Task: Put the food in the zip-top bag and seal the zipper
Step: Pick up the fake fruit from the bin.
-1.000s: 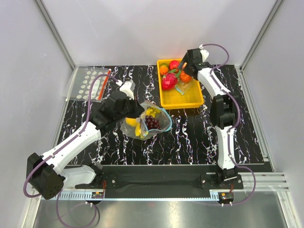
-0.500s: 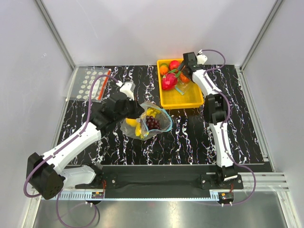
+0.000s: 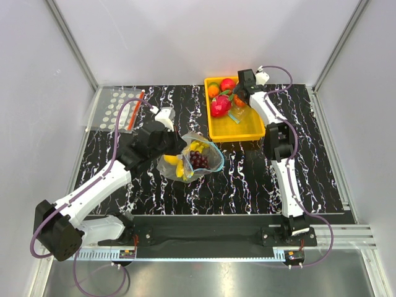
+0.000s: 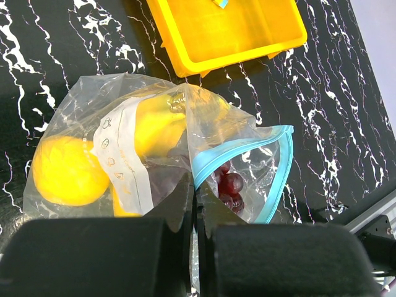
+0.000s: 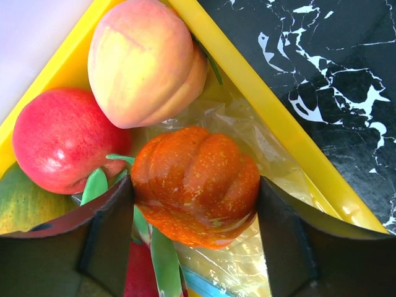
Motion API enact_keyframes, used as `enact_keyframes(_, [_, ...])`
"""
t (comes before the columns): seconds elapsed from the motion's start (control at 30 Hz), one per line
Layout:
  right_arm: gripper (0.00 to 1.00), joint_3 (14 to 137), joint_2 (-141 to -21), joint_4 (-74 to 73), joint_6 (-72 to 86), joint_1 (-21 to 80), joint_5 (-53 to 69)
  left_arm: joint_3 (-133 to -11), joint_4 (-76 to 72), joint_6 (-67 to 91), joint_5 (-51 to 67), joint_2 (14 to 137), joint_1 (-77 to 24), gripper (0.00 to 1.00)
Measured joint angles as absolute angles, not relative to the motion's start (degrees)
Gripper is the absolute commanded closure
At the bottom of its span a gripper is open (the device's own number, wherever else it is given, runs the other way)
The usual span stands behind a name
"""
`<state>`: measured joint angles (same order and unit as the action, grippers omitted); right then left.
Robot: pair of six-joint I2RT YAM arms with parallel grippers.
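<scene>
Mid-table, the zip-top bag (image 4: 124,124) is pinched tight at its edge by the left gripper (image 4: 193,185), the zipper (image 4: 278,167) gaping; that mouth is best held high. Farther back, in the yellow tray (image 5: 266,105), the round orange-red fruit (image 5: 192,179) is clasped by the right gripper (image 5: 195,204), jaws spread wide, and is best lifted straight.

No wording could be read — the white panel (image 4: 127,158) on the zip-top bag (image 4: 238,124) bore small round symbols and faint print, too blurred.

Yellow tray (image 3: 244,127); teal-blue zipper (image 4: 240,149); ribbed orange-red fruit (image 5: 195,185); black, white-veined table (image 3: 247,179).
</scene>
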<state>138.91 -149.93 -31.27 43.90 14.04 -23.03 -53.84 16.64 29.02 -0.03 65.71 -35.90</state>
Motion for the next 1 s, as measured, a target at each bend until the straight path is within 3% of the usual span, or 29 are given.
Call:
enact_keyframes(0.07, [0.39, 137.7, -149.7, -30.0, 43.4, 14.0, -23.0, -53.8, 16.7, 29.0, 0.0, 65.7, -35.9, 1.0])
enact_keyframes(0.37, [0.39, 123.9, -140.0, -22.0, 38.9, 14.0, -22.6, -53.8, 16.7, 29.0, -0.1, 65.7, -35.9, 1.0])
enact_keyframes(0.67, [0.44, 100.4, -115.6, -8.8, 33.7, 14.0, -18.2, -53.8, 17.2, 28.9, -0.2, 65.7, -35.9, 1.0])
enact_keyframes(1.0, [0.52, 73.5, -91.2, -1.3, 27.3, 17.5, -3.6, -54.0, 18.4, 28.5, -0.5, 65.7, -35.9, 1.0])
